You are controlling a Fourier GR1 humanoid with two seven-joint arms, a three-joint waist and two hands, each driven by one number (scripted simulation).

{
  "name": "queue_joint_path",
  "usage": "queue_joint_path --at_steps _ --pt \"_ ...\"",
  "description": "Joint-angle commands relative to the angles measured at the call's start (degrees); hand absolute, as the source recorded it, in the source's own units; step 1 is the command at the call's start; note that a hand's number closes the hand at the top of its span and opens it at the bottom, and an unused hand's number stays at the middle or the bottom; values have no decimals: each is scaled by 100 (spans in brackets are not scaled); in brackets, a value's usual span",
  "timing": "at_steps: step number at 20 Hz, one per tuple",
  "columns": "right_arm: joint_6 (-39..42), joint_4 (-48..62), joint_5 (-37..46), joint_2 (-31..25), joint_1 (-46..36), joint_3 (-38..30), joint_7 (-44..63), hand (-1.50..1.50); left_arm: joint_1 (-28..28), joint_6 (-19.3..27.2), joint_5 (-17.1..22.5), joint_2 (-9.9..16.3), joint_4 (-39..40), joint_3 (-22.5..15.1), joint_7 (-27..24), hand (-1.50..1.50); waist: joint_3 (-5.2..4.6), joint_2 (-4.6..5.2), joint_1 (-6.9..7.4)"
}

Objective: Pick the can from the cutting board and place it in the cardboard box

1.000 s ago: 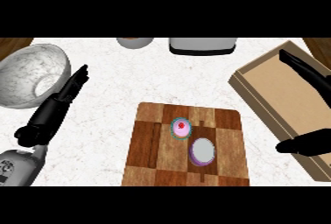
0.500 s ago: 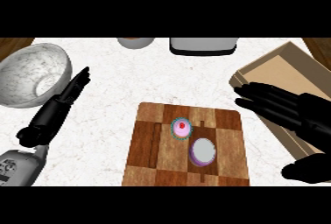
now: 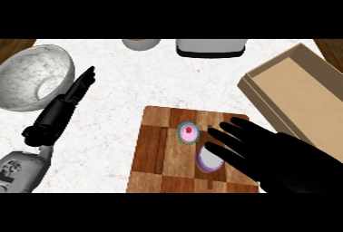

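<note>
The can (image 3: 208, 162), purple with a grey top, stands upright on the wooden cutting board (image 3: 159, 149), near its right side. My right hand (image 3: 285, 156) hovers open over the board's right edge, its straight, spread fingers pointing left; the lower ones cover the can's right rim. Whether they touch the can cannot be told. The cardboard box (image 3: 301, 88) lies open at the right, beyond the board. At the left, my left hand (image 3: 66, 105) rests open, fingers straight and pointing up, holding nothing.
A pink cupcake (image 3: 188, 133) with a red top sits on the board just above and left of the can. A large white bowl (image 3: 32, 80) is at the far left. A small bowl (image 3: 140, 43) and a grey appliance (image 3: 211, 47) stand at the back edge.
My right hand has swung from over the box leftwards and down onto the board's right side, reaching the can. The left hand, the can and the cupcake have not moved.
</note>
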Motion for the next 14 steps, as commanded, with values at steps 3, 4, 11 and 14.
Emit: queue_joint_path --at_steps 3,4,11,14 --pt "773 -332 128 444 85 429 1295 -150 251 -337 128 120 -376 297 58 0 8 2 18" --pt "709 -53 374 915 -85 686 1424 -150 298 -66 -259 -234 25 129 -270 0 8 17 19" --pt "1020 -327 835 1738 375 1371 2447 -150 177 -73 -605 -490 -213 106 197 0 11 11 -25" --pt "1129 372 1276 2320 -246 1546 2654 -150 172 -490 -293 -240 -197 483 148 0 9 12 24"
